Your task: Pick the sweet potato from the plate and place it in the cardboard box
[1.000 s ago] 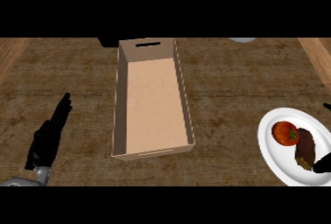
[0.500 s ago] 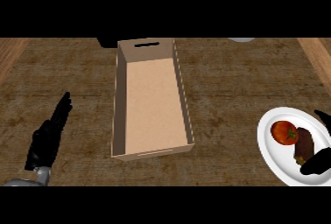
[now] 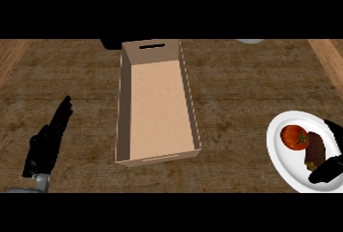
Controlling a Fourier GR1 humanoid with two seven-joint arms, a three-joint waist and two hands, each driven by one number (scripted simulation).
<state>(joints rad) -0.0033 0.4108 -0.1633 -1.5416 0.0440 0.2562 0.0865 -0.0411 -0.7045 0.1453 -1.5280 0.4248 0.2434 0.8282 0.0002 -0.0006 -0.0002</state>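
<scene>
Right of the cardboard box (image 3: 157, 111), you see the right hand (image 3: 330, 167) reaching with open fingers toward the sweet potato (image 3: 315, 148) on the plate (image 3: 285, 158); left hand (image 3: 47, 138) open.

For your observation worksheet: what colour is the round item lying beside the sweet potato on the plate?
Red-orange with a small green top, seen in the head view.

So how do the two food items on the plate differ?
The tomato is round and bright red-orange; the sweet potato is long, narrow and dark brown. The tomato lies nearer the cardboard box, apart from the right hand, while the sweet potato lies at the hand's side, with open fingers close to it. Both rest on the white plate, side by side.
</scene>
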